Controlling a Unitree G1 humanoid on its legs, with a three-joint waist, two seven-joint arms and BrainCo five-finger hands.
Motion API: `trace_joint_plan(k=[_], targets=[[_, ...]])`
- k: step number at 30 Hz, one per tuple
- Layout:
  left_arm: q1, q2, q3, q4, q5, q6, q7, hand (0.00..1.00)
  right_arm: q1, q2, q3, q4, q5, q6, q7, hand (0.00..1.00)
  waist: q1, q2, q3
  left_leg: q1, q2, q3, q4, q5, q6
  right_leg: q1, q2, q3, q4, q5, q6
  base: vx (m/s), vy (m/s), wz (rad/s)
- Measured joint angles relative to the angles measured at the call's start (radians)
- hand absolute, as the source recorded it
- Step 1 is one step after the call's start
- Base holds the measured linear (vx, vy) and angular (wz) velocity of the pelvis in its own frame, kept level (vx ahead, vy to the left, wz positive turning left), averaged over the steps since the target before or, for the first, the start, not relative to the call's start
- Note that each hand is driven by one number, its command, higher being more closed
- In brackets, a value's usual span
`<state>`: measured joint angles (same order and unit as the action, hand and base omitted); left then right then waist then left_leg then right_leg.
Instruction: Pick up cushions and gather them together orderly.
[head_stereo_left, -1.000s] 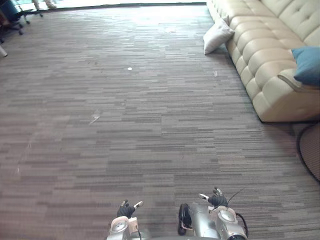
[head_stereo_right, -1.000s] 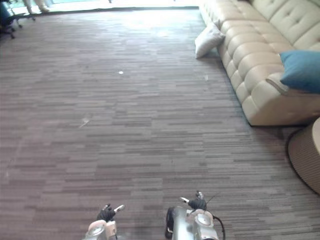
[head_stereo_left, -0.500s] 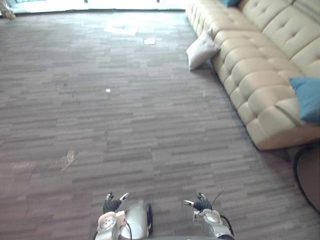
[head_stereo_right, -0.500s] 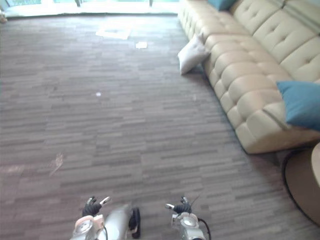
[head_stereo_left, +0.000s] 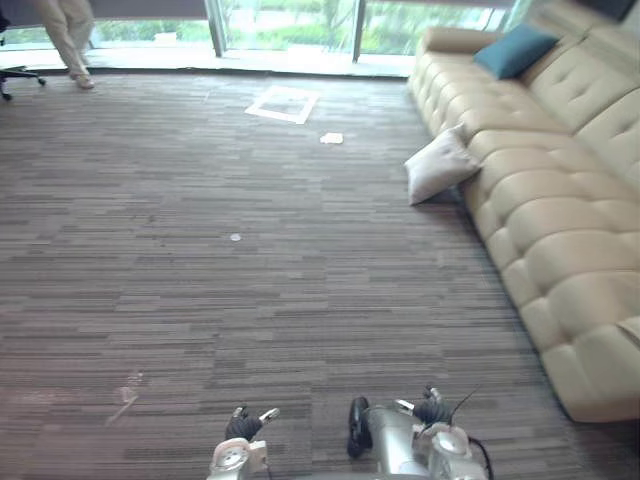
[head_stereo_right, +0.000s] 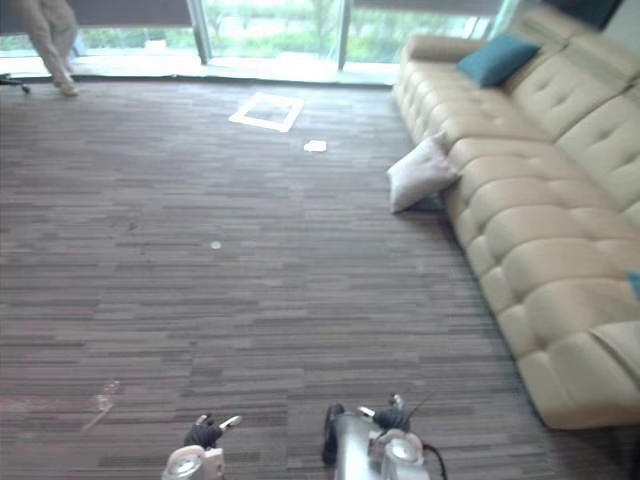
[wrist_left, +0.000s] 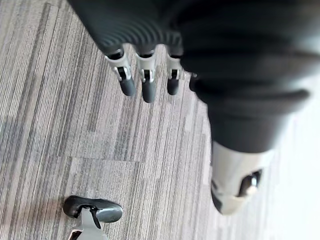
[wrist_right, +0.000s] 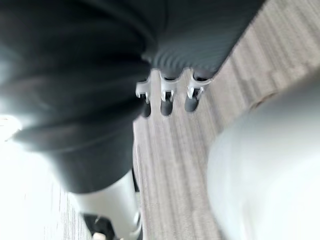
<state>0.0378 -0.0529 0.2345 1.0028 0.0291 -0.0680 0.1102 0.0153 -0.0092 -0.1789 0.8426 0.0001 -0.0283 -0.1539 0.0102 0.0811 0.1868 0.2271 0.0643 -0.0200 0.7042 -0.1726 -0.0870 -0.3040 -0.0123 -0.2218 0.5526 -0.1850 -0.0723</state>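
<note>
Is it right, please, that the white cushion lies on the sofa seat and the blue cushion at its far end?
No: the left eye view shows the white cushion on the floor against the sofa front; the blue cushion is at its far end.

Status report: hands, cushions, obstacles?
Left hand open, right hand open, both empty. White cushion on floor against sofa; blue cushion on sofa. Person standing far left.

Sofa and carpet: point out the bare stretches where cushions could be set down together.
The sofa seat is bare from the teal cushion at its far end along most of its length. The carpet lies open between the sofa and the person by the windows, bar small scraps. Tightest is where the white cushion leans against the sofa front.
</note>
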Motion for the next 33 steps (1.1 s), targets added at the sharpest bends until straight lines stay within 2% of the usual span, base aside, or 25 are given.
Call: trace_joint_plan(k=[1, 2, 3, 4, 6, 8, 10, 11, 12, 13, 14, 15, 16, 17, 18, 19, 20, 21, 22, 24, 26, 29, 30, 31, 33], targets=[[0.008, -0.001, 0.027, -0.004, -0.001, 0.002, 0.0, 0.0, -0.003, -0.002, 0.005, 0.004, 0.001, 0.006, -0.001, 0.0, 0.007, 0.009, 0.012, -0.084, 0.027, 0.001, 0.204, 0.105, -0.063, 0.07, 0.029, 0.015, -0.036, -0.021, -0.009, 0.71, -0.075, -0.47], [0.01, 0.003, 0.037, -0.018, -0.001, 0.003, -0.001, 0.0, -0.004, 0.013, 0.006, 0.021, 0.002, 0.008, -0.004, 0.0, 0.01, 0.016, 0.02, -0.173, 0.079, 0.053, 0.392, 0.066, -0.029, 0.179, 0.063, 0.035, -0.09, -0.044, -0.024, 0.7, -0.051, -0.47], [0.012, 0.004, 0.043, -0.027, -0.001, 0.004, -0.001, 0.0, -0.005, 0.02, 0.009, 0.032, 0.003, 0.008, -0.004, 0.0, 0.017, 0.005, 0.027, -0.204, 0.094, 0.077, 0.435, 0.043, -0.01, 0.225, 0.067, 0.045, -0.114, -0.052, -0.027, 0.65, -0.038, -0.4], [0.014, 0.026, 0.044, -0.051, -0.003, 0.004, 0.0, 0.0, -0.008, 0.035, 0.024, 0.047, 0.01, 0.011, -0.004, 0.0, 0.035, -0.025, 0.034, -0.285, 0.111, 0.123, 0.48, -0.002, 0.021, 0.32, 0.063, 0.071, -0.176, -0.067, -0.022, 0.61, -0.027, -0.34], [0.019, 0.035, 0.048, -0.083, -0.014, 0.001, 0.001, 0.0, 0.006, 0.056, 0.026, 0.057, 0.023, 0.013, -0.004, 0.0, 0.055, -0.054, 0.028, -0.426, 0.126, 0.167, 0.426, -0.068, 0.047, 0.422, 0.046, 0.095, -0.279, -0.071, -0.015, 0.57, 0.011, -0.34], [0.025, 0.028, 0.054, -0.119, -0.026, -0.014, 0.001, 0.0, -0.002, 0.06, 0.027, 0.078, 0.042, 0.021, -0.008, 0.0, 0.072, -0.06, 0.028, -0.569, 0.107, 0.215, 0.13, -0.101, 0.063, 0.524, -0.003, 0.131, -0.368, -0.099, 0.038, 0.74, 0.188, -0.46], [0.026, 0.016, 0.062, -0.13, -0.035, -0.017, 0.003, 0.0, -0.003, 0.058, 0.026, 0.082, 0.041, 0.021, -0.013, 0.0, 0.089, -0.061, 0.025, -0.591, 0.07, 0.215, -0.122, -0.045, 0.038, 0.581, -0.042, 0.16, -0.392, -0.131, 0.064, 0.67, 0.265, -0.49], [0.029, 0.009, 0.063, -0.133, -0.047, -0.02, 0.006, 0.0, -0.007, 0.054, 0.028, 0.092, 0.041, 0.019, -0.015, 0.0, 0.103, -0.054, 0.021, -0.587, 0.061, 0.203, -0.274, 0.049, 0.023, 0.612, -0.052, 0.193, -0.401, -0.155, 0.085, 0.43, 0.223, -0.6], [0.03, 0.007, 0.064, -0.135, -0.06, -0.029, 0.01, 0.0, -0.022, 0.05, 0.039, 0.12, 0.041, 0.02, -0.017, 0.0, 0.11, -0.062, 0.018, -0.571, 0.053, 0.223, -0.264, 0.137, 0.063, 0.639, -0.071, 0.232, -0.402, -0.168, 0.089, 0.72, 0.373, -0.59], [0.027, 0.025, 0.061, -0.136, -0.059, -0.031, 0.014, 0.0, -0.037, 0.07, 0.047, 0.132, 0.041, 0.025, -0.017, 0.0, 0.11, -0.093, 0.004, -0.572, 0.034, 0.247, -0.246, 0.089, 0.076, 0.631, -0.099, 0.258, -0.386, -0.142, 0.058, 0.71, 0.385, -0.52], [0.028, 0.027, 0.063, -0.134, -0.056, -0.028, 0.017, 0.0, -0.033, 0.075, 0.062, 0.121, 0.039, 0.023, -0.016, 0.0, 0.109, -0.103, -0.003, -0.572, 0.037, 0.265, -0.213, 0.045, 0.093, 0.598, -0.11, 0.296, -0.341, -0.094, 0.072, 0.84, 0.468, -0.4], [0.029, 0.033, 0.063, -0.132, -0.06, -0.029, 0.019, 0.0, -0.032, 0.077, 0.062, 0.116, 0.039, 0.02, -0.016, 0.0, 0.112, -0.116, -0.008, -0.552, 0.03, 0.286, -0.173, -0.006, 0.129, 0.593, -0.127, 0.324, -0.279, -0.05, 0.134, 0.69, 0.399, -0.43], [0.029, 0.039, 0.062, -0.126, -0.06, -0.028, 0.02, 0.0, -0.029, 0.08, 0.061, 0.116, 0.039, 0.02, -0.017, 0.0, 0.112, -0.128, -0.012, -0.525, 0.016, 0.301, -0.169, -0.036, 0.137, 0.571, -0.142, 0.34, -0.204, -0.035, 0.162, 0.65, 0.387, -0.33], [0.029, 0.049, 0.061, -0.12, -0.06, -0.025, 0.021, 0.0, -0.022, 0.078, 0.058, 0.115, 0.038, 0.017, -0.017, 0.0, 0.111, -0.14, -0.013, -0.466, -0.012, 0.319, -0.183, -0.071, 0.145, 0.508, -0.158, 0.371, -0.022, 0.015, 0.224, 0.6, 0.341, -0.25], [0.025, 0.057, 0.052, -0.097, -0.06, -0.015, 0.023, 0.0, -0.004, 0.07, 0.055, 0.115, 0.036, 0.011, -0.015, 0.0, 0.107, -0.145, -0.011, -0.372, -0.046, 0.33, -0.219, -0.106, 0.138, 0.409, -0.159, 0.402, 0.272, 0.11, 0.321, 0.59, 0.314, -0.17], [0.024, 0.061, 0.043, -0.086, -0.059, -0.011, 0.022, 0.0, 0.007, 0.07, 0.055, 0.115, 0.036, 0.009, -0.015, 0.0, 0.101, -0.142, -0.01, -0.329, -0.06, 0.33, -0.238, -0.116, 0.136, 0.37, -0.158, 0.395, 0.377, 0.128, 0.337, 0.55, 0.257, -0.09], [0.023, 0.063, 0.03, -0.068, -0.059, -0.008, 0.022, 0.0, 0.03, 0.068, 0.054, 0.1, 0.034, 0.007, -0.014, 0.0, 0.092, -0.134, -0.005, -0.247, -0.077, 0.331, -0.287, -0.13, 0.136, 0.295, -0.162, 0.357, 0.538, 0.126, 0.326, 0.53, 0.215, 0.0], [0.017, 0.063, 0.01, -0.053, -0.05, -0.002, 0.022, 0.0, 0.036, 0.067, 0.054, 0.073, 0.015, 0.0, -0.012, 0.0, 0.079, -0.121, -0.011, -0.163, -0.085, 0.328, -0.351, -0.139, 0.137, 0.203, -0.161, 0.285, 0.626, 0.102, 0.282, 0.51, 0.188, 0.01], [0.016, 0.063, 0.004, -0.048, -0.048, -0.002, 0.022, 0.0, 0.036, 0.069, 0.053, 0.072, 0.01, -0.002, -0.012, 0.0, 0.076, -0.118, -0.011, -0.128, -0.088, 0.324, -0.38, -0.141, 0.135, 0.163, -0.158, 0.25, 0.638, 0.089, 0.259, 0.5, 0.144, 0.08], [0.011, 0.064, 0.002, -0.04, -0.035, 0.002, 0.02, 0.0, 0.041, 0.069, 0.031, 0.035, 0.0, -0.014, -0.007, 0.0, 0.057, -0.118, -0.008, -0.036, -0.089, 0.296, -0.456, -0.15, 0.13, 0.045, -0.141, 0.139, 0.598, 0.02, 0.194, 0.48, 0.076, 0.31], [0.005, 0.07, -0.012, -0.013, -0.03, 0.008, 0.018, 0.0, 0.037, 0.06, -0.03, 0.01, 0.001, -0.022, -0.009, 0.0, 0.025, -0.112, 0.003, 0.062, -0.082, 0.259, -0.525, -0.161, 0.132, -0.032, -0.124, 0.015, 0.354, -0.026, 0.15, 0.59, 0.007, 0.65], [0.007, 0.068, -0.05, -0.01, -0.014, 0.007, 0.012, 0.0, 0.046, 0.039, -0.054, 0.012, 0.001, -0.016, -0.01, 0.0, 0.012, -0.108, 0.004, 0.189, -0.079, 0.221, -0.642, -0.18, 0.108, -0.042, -0.095, -0.108, -0.122, 0.084, 0.08, 0.61, -0.075, 0.69], [0.014, 0.07, -0.053, -0.014, -0.012, 0.005, 0.012, 0.0, 0.046, 0.035, -0.052, 0.021, 0.0, -0.01, -0.009, 0.0, 0.012, -0.111, 0.005, 0.218, -0.084, 0.207, -0.652, -0.187, 0.097, -0.046, -0.082, -0.109, -0.176, 0.106, 0.048, 0.75, -0.157, 0.49], [0.019, 0.069, -0.053, -0.01, -0.011, 0.008, 0.011, 0.0, 0.046, 0.025, -0.049, 0.035, 0.0, -0.008, -0.01, 0.0, 0.001, -0.109, 0.004, 0.241, -0.08, 0.185, -0.63, -0.188, 0.094, -0.046, -0.07, -0.08, -0.147, 0.197, -0.037, 0.75, -0.194, 0.29], [0.027, 0.042, -0.052, -0.005, -0.008, 0.009, 0.007, 0.0, 0.039, 0.002, -0.049, 0.033, 0.0, -0.006, -0.005, 0.0, -0.002, -0.062, -0.01, 0.19, -0.024, 0.16, -0.458, -0.183, 0.085, -0.038, -0.039, -0.094, -0.082, 0.134, -0.048, 0.72, -0.202, 0.04]])
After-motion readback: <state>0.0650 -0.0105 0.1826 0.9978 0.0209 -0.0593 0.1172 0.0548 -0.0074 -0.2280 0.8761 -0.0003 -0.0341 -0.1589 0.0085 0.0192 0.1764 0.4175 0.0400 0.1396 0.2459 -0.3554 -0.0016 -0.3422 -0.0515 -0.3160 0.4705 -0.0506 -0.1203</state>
